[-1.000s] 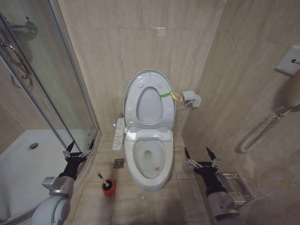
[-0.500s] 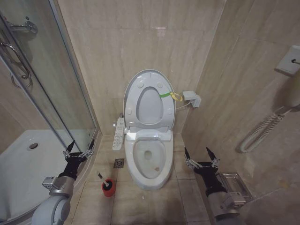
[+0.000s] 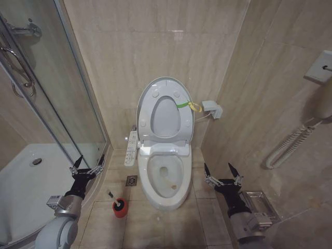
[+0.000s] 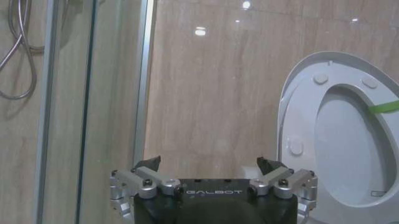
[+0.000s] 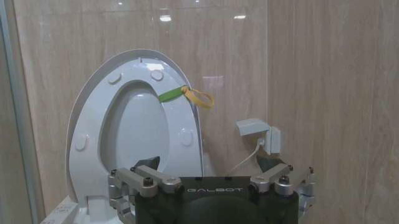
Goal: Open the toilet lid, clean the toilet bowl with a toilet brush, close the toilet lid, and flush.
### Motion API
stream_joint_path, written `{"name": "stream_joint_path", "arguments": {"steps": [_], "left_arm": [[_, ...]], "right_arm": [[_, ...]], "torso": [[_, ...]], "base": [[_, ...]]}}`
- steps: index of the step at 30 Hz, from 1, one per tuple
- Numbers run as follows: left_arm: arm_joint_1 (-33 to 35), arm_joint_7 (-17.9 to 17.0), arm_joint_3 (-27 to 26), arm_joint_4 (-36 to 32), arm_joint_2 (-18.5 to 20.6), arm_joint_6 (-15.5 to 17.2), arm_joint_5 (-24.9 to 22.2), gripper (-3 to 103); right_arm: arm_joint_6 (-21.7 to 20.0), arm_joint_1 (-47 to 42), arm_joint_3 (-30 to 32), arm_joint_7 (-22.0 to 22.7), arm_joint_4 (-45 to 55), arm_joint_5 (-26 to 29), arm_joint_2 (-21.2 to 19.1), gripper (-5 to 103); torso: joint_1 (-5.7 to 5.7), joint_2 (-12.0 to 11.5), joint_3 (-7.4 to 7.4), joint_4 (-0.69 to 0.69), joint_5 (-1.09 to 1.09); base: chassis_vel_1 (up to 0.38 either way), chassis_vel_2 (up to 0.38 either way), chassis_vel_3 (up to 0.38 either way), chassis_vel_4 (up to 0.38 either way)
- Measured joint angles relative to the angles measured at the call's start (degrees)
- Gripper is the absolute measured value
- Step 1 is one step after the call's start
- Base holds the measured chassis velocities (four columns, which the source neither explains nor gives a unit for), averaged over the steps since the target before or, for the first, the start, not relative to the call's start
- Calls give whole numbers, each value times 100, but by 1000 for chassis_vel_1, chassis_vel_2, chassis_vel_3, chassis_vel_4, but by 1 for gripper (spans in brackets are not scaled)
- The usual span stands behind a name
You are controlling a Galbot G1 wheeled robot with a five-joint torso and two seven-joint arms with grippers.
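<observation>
Both grippers, left and right, hung empty, fingers spread. You'd have wanted that small black-bristled toilet brush by its thin, probably light handle.

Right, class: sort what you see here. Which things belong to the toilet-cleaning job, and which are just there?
Job:
toilet lid, raised
toilet bowl
toilet brush, standing in its red cup

Just there:
shower door
floor drain
wall socket
metal rack
</observation>
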Motion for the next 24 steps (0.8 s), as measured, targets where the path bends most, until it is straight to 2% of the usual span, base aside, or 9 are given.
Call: {"name": "stream_joint_path", "arguments": {"steps": [24], "left_arm": [[0,0,0,0,0,0,0,100]], "right_arm": [[0,0,0,0,0,0,0,100]], "torso": [[0,0,0,0,0]], "base": [[0,0,0,0]]}}
